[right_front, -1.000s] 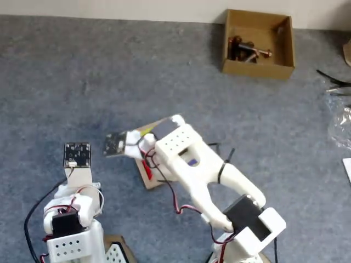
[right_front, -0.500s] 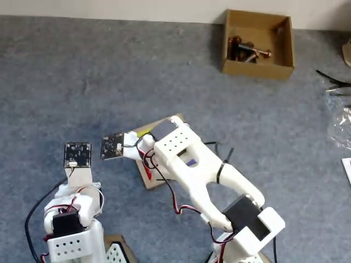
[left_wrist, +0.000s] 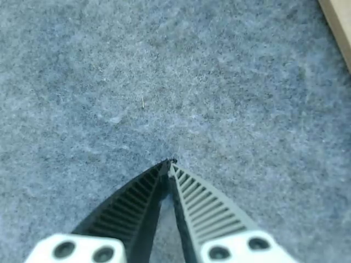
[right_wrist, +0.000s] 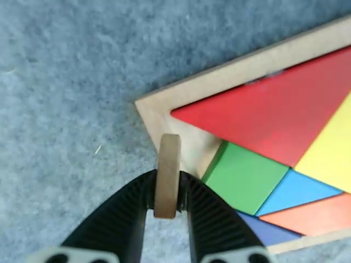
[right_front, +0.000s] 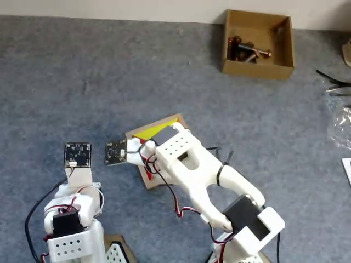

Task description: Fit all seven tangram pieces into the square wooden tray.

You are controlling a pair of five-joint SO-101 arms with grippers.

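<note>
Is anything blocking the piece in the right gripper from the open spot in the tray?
Nothing visible does. The right gripper holds the tangram piece edge-on above the wooden tray at its corner. The gap beside the red triangle and the green square shows bare wood.

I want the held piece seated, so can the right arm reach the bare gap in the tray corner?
Probably yes. The right claw, shut on a tan piece, hangs at the corner of the tray, next to the bare gap beside the green square; nothing lies between.
</note>
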